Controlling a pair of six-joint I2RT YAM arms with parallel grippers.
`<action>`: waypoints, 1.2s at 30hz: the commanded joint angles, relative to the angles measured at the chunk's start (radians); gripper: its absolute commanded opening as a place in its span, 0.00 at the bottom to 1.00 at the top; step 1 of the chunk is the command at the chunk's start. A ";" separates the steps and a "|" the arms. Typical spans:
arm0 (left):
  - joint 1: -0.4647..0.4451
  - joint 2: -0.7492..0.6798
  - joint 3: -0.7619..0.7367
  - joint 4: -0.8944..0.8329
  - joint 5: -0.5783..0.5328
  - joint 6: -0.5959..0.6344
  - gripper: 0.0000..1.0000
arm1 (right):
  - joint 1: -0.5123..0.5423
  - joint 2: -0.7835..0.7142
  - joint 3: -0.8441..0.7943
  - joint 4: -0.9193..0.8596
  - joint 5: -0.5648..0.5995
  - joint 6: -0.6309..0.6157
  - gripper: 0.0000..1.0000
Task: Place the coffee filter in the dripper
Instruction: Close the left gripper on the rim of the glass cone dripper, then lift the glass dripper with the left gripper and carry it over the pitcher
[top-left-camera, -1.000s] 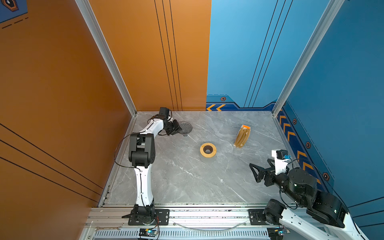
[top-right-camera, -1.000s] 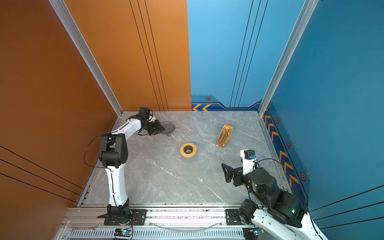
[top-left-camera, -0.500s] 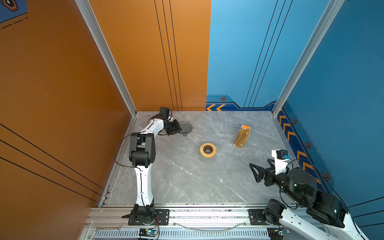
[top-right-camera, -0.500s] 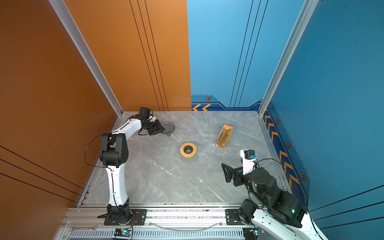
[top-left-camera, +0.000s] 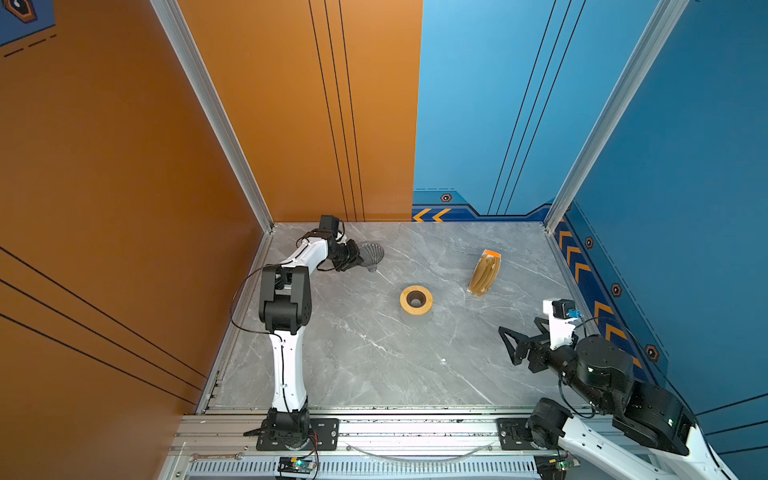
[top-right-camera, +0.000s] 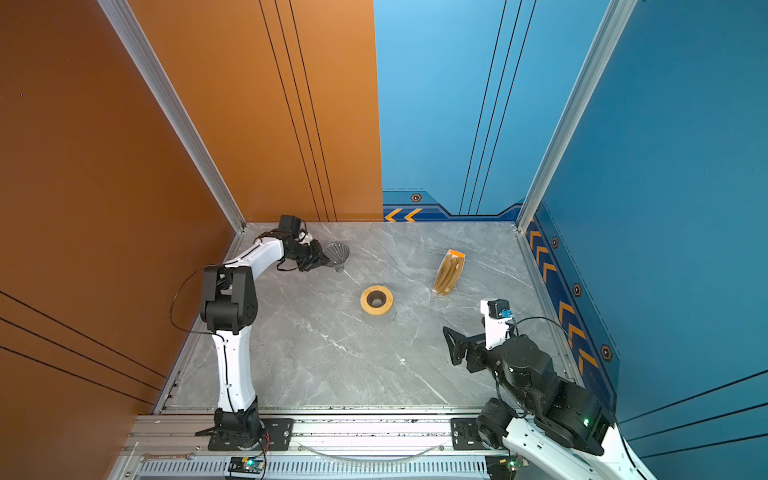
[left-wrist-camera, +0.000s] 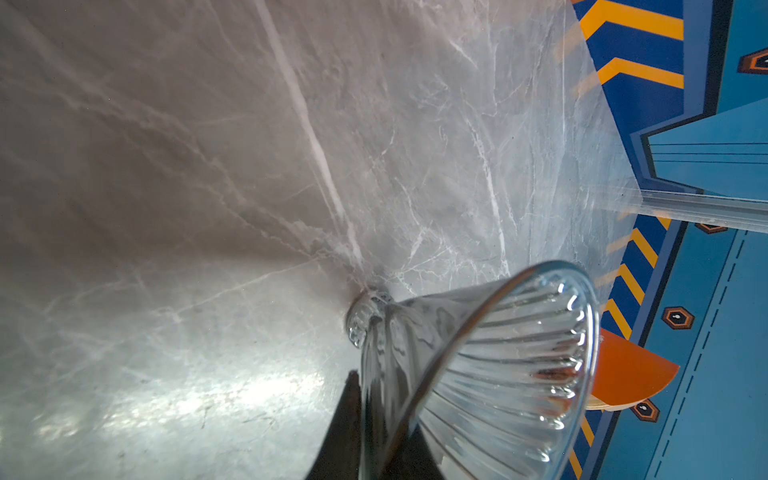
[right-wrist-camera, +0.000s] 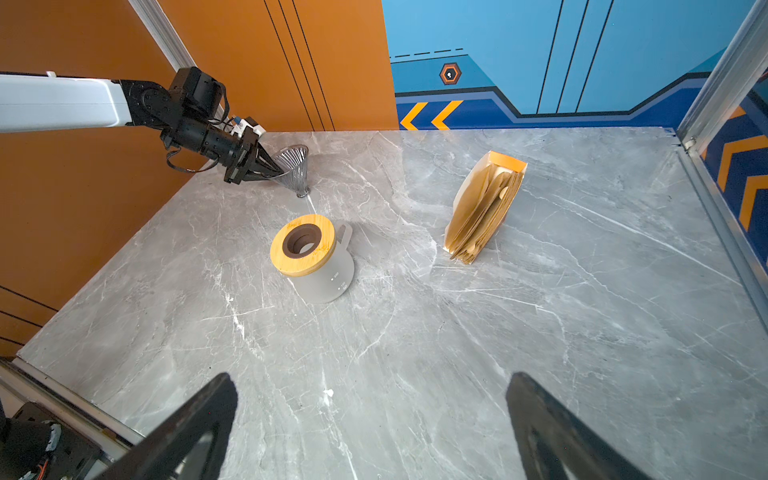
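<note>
Left gripper (top-left-camera: 360, 262) is pinching dripper (top-left-camera: 373, 254) wall, upper left by tabletop (top-left-camera: 374, 365) back edge; right gripper (top-left-camera: 508, 346) is hanging wide, lower right.

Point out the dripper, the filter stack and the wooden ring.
dripper (right-wrist-camera: 296, 172), right wrist view, ribbed cone wall
filter stack (right-wrist-camera: 478, 203), right wrist view, broad paper face
wooden ring (right-wrist-camera: 291, 266), right wrist view, wood rim

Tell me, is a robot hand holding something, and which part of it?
The left gripper holds the dripper, its fingers pinching the cone's wall near the rim. The right gripper holds nothing.
</note>
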 joint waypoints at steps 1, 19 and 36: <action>0.006 0.015 0.029 0.001 0.035 0.004 0.13 | 0.005 0.009 0.008 -0.030 0.019 0.001 1.00; -0.007 -0.081 -0.014 -0.057 0.048 0.064 0.09 | 0.002 0.015 0.010 -0.032 0.012 -0.001 1.00; -0.098 -0.258 0.007 -0.235 0.104 0.152 0.07 | 0.006 0.002 0.067 -0.079 -0.030 -0.008 1.00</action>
